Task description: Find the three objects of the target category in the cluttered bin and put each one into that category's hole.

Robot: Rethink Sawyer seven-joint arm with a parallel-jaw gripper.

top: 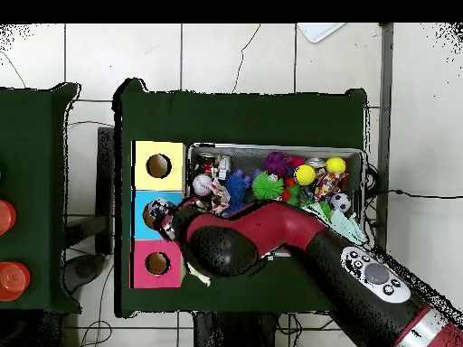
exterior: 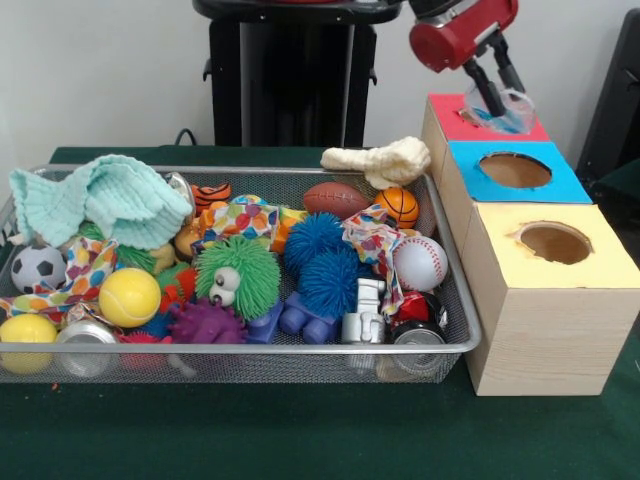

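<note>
My gripper (exterior: 497,98) hangs at the far right, just above the red-topped box (exterior: 450,118). It is shut on a clear plastic piece (exterior: 512,110) that sits low over that box's top and hides the hole there. A wire mesh bin (exterior: 250,349) holds mixed toys, among them a brown football (exterior: 337,199), an orange basketball (exterior: 398,206), a baseball (exterior: 420,263), a soccer ball (exterior: 38,268) and a yellow tennis ball (exterior: 129,297). In the overhead view the arm (top: 271,230) crosses the bin's near edge and covers the blue box.
Beside the bin stand the blue-topped box (exterior: 572,186) and the yellow-topped box (exterior: 610,268), each with a round hole. A mint cloth (exterior: 100,200) fills the bin's left end, and a cream plush (exterior: 378,160) lies on its back rim. Fuzzy green (exterior: 237,275) and blue (exterior: 320,250) toys fill the middle.
</note>
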